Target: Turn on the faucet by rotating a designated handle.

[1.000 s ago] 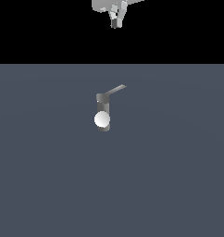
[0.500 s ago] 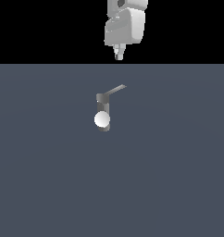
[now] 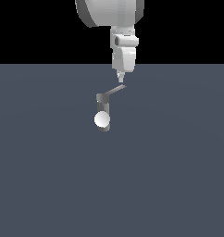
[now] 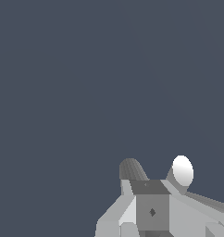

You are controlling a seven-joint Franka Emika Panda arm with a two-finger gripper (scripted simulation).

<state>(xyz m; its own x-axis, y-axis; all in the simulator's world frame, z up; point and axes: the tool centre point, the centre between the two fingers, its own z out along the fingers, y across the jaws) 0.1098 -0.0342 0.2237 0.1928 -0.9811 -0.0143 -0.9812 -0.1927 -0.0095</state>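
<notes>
We find the gripper (image 3: 121, 79) poised just above the outer end of the handle (image 3: 115, 89); fingers appear together, though contact cannot be confirmed.

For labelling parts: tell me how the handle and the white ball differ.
The handle is a thin flat grey bar; the white ball is round and bright. The handle juts sideways from the faucet top, and the ball sits lower on the front. Both are attached to the faucet.
</notes>
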